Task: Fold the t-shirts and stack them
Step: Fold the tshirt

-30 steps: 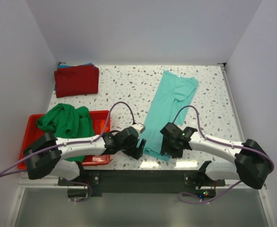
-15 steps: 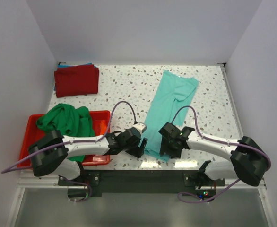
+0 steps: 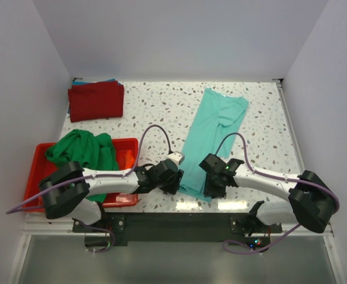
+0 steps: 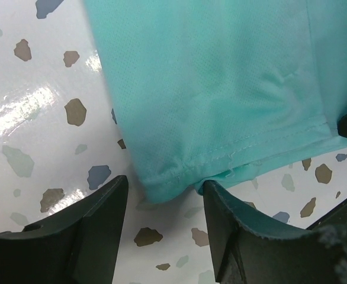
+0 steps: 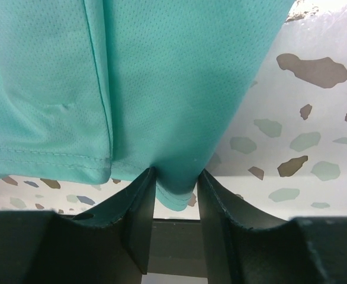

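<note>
A teal t-shirt (image 3: 212,133), folded lengthwise into a long narrow strip, lies flat on the speckled table (image 3: 156,106), running at a slant from the far right part of the table down to the middle of the near edge, where its hem ends. Both arms reach in low over that near edge, one at each corner of the hem. The left tool (image 3: 172,182) sits at the hem's left corner; the left wrist view shows its two dark fingers standing apart on the table with the stitched corner of the teal t-shirt (image 4: 221,89) lying in the gap of the left tool (image 4: 164,184), the cloth slightly puckered there but not squeezed. The right tool (image 3: 212,186) sits at the hem's right corner; in the right wrist view the right tool (image 5: 174,177) has its fingers still apart and closing on a bunched tuck of the teal t-shirt (image 5: 161,89), with a folded edge of the fabric running up just left of the fingers. At the far left corner of the table a folded dark red t-shirt (image 3: 96,100) rests on a blue t-shirt (image 3: 96,81), of which only a thin edge shows. Along the near left edge, a bright green t-shirt (image 3: 84,151) lies crumpled in a red bin (image 3: 129,155).
</note>
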